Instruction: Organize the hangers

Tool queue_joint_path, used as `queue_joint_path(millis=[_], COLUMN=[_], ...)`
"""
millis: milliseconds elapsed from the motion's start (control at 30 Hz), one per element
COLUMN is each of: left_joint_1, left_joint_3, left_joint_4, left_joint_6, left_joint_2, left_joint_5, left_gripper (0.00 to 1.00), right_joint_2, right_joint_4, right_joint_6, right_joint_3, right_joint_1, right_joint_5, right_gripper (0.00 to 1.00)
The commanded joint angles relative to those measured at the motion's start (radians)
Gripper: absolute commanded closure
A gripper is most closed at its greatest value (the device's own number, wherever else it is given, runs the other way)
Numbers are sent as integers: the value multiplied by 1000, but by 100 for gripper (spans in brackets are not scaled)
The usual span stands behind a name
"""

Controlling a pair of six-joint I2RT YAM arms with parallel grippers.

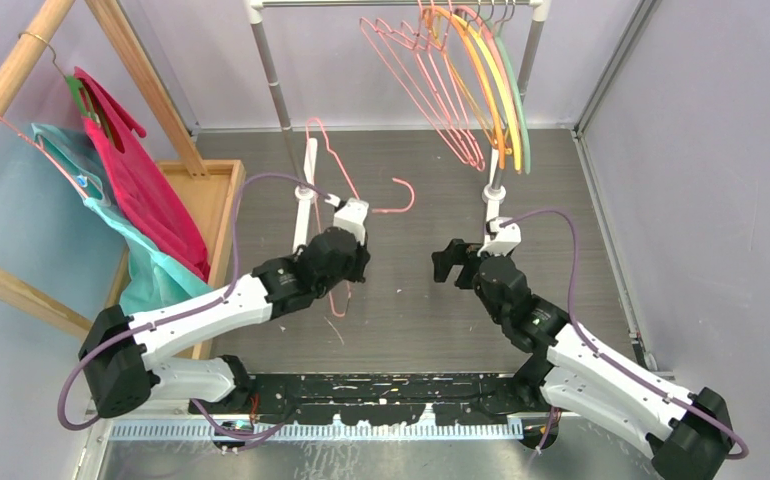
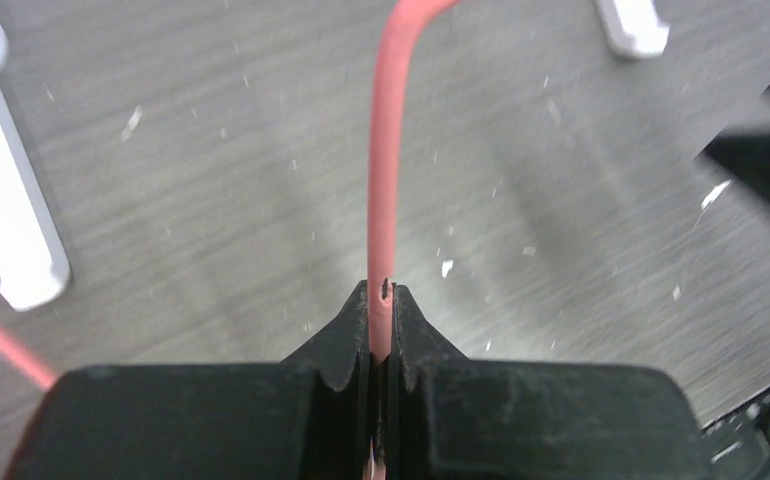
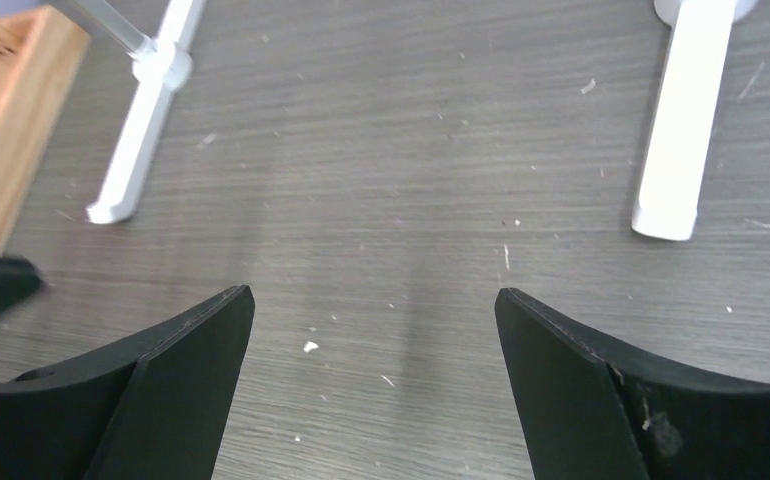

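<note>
Your left fingers are clamping the pink wire hanger above the worktop; your right fingers are hanging spread wide, gripping nothing.

Hangers: one in my grip, the others hung up.
The pink wire hanger sits pinched by its thin wire in my left tool, clear of the bench. More pink wire hangers and thicker orange, yellow and grey-green ones hang bunched on the rail.
</note>
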Motion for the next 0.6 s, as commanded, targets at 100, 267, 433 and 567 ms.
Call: queue_joint_path(millis=[100, 267, 433, 567], left_joint_1=[106, 248, 336, 369], left_joint_3=[130, 308, 531, 751], left_joint_4=[103, 159, 219, 209], left_joint_6=[61, 19, -9, -42], left_joint_2=[12, 56, 188, 291], left_joint_5=[75, 261, 416, 488], left_gripper=[100, 100, 100, 100], right_joint_2=[134, 258, 334, 369], right_joint_4=[20, 47, 77, 89], right_joint_6=[-5, 17, 27, 21], right_joint_3=[-14, -16, -12, -3], right_joint_1=[1, 2, 2, 2], right_joint_5=[62, 86, 85, 82], right_gripper=[3, 2, 2, 2])
